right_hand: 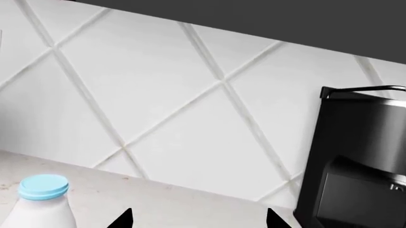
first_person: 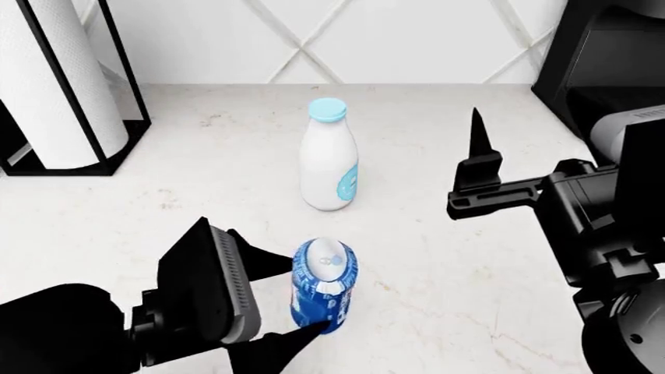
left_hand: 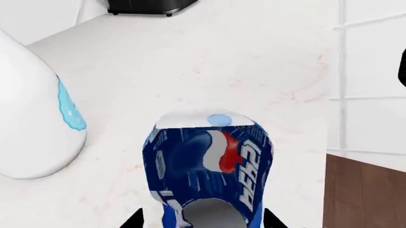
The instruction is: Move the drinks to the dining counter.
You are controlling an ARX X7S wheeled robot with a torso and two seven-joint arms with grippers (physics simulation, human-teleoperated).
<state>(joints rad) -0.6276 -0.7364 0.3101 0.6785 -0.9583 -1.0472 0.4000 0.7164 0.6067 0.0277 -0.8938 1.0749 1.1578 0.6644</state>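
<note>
The blue Pepsi can point(first_person: 323, 292) stands upright on a marbled white counter point(first_person: 447, 265), near the front. My left gripper point(first_person: 296, 302) is open, and the can point(left_hand: 209, 161) sits between its two black fingers with a slight gap showing at one side. The white milk bottle point(first_person: 329, 160) with its light-blue cap stands upright just behind the can; the left wrist view shows its body point(left_hand: 35, 118) beside the can. My right gripper point(right_hand: 198, 221) is open and empty, raised to the right of the bottle point(right_hand: 41, 204), one finger point(first_person: 478, 148) pointing up. The dining counter is out of view.
A paper towel roll in a black holder point(first_person: 58, 86) stands at the back left. A black coffee machine point(first_person: 603, 62) fills the back right corner, close to my right arm. A white tiled wall point(first_person: 395, 39) backs the counter. Brown wood point(left_hand: 364, 194) shows past the counter's edge.
</note>
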